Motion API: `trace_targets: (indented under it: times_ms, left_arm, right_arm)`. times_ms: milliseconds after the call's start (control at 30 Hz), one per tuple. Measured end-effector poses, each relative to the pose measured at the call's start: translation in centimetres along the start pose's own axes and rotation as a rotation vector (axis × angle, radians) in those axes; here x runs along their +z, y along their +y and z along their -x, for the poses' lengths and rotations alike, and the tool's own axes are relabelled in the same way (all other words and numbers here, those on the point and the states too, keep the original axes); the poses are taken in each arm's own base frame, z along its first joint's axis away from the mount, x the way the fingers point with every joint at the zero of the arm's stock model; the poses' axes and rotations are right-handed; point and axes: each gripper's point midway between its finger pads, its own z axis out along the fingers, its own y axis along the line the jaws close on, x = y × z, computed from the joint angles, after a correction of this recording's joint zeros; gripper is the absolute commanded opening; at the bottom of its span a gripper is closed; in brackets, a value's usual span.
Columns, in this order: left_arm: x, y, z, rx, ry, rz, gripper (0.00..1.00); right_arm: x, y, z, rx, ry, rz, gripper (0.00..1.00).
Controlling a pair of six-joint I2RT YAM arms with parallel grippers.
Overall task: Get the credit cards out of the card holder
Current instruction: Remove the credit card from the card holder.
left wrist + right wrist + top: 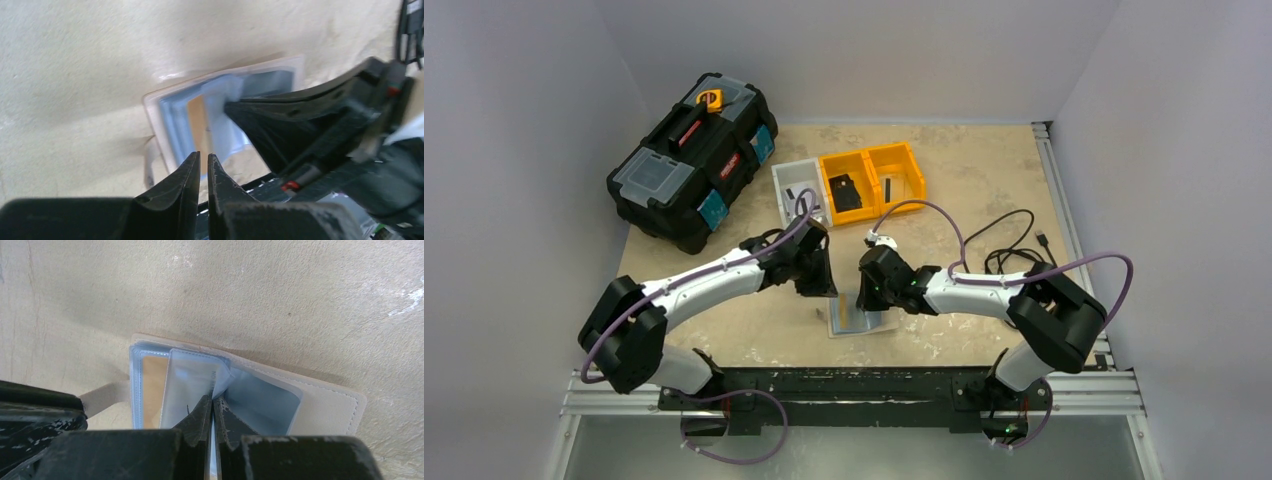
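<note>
The card holder (856,322) lies open on the table between the arms, a pale cover (325,410) with clear bluish sleeves inside. A tan credit card (152,385) shows through a sleeve at the left, and it appears again as a tan strip (197,117) in the left wrist view. My right gripper (212,400) is shut on one clear sleeve leaf and holds it up off the holder (175,115). My left gripper (203,157) hovers above the holder's far left corner, its jaws a narrow gap apart with nothing between them. In the overhead view the left gripper (816,283) and the right gripper (867,297) face each other.
A black toolbox (692,160) stands at the back left. A grey bin (799,190) and two yellow bins (872,178) sit behind the holder. A black cable (1014,245) lies to the right. The metal rail (854,385) runs along the near edge.
</note>
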Motion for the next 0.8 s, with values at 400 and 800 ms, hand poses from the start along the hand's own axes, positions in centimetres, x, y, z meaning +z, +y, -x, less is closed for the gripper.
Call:
trace_targets:
  times_ms: [400,800]
  left_arm:
    - [4.2,0.0,-1.1,-0.02,0.102,0.003,0.0]
    - [4.6,-0.7,-1.2,-0.015,0.107,-0.032,0.0]
  right_arm:
    - [0.0,0.0,-0.1,0.011,-0.004,0.012,0.0]
    - [0.0,0.1,0.0,0.016,-0.008,0.019,0.14]
